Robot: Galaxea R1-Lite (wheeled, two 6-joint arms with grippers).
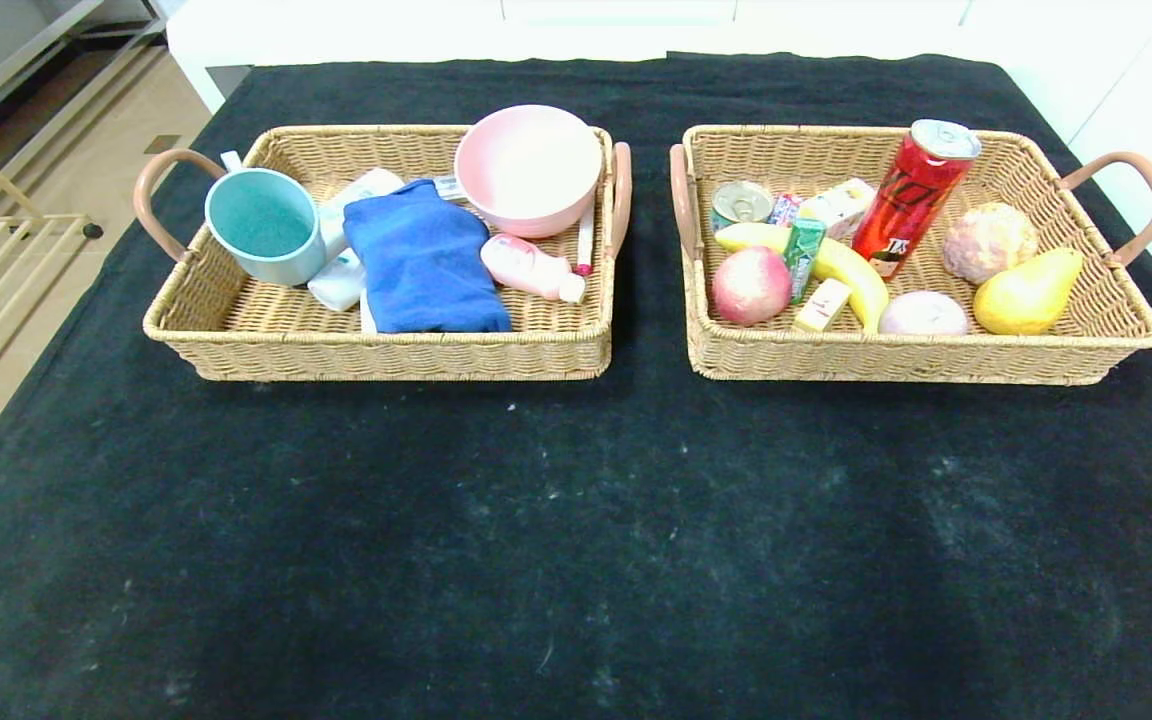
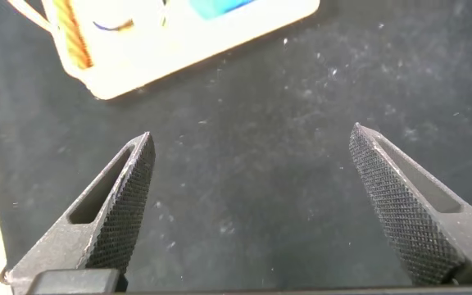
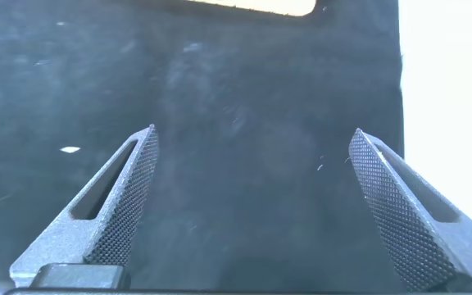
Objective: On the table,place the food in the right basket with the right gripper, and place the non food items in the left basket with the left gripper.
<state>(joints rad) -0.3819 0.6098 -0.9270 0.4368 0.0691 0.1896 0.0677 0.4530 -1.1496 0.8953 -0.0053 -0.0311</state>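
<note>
Sorting appeared complete. The non-food items — cup [image 1: 264, 225], blue cloth [image 1: 423, 262], pink bowl [image 1: 528, 167] — lay in the left basket [image 1: 376, 345]; fruit and the tilted red can [image 1: 914, 195] lay in the right basket [image 1: 921, 358]. The left gripper [image 2: 252, 184] and right gripper [image 3: 252, 180] stood wide and empty over bare black cloth. Likely risk — the leaning can toppling if jostled.

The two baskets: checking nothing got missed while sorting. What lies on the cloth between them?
Nothing: in the head view the strip of black cloth between the left basket and the right basket is bare.
</note>
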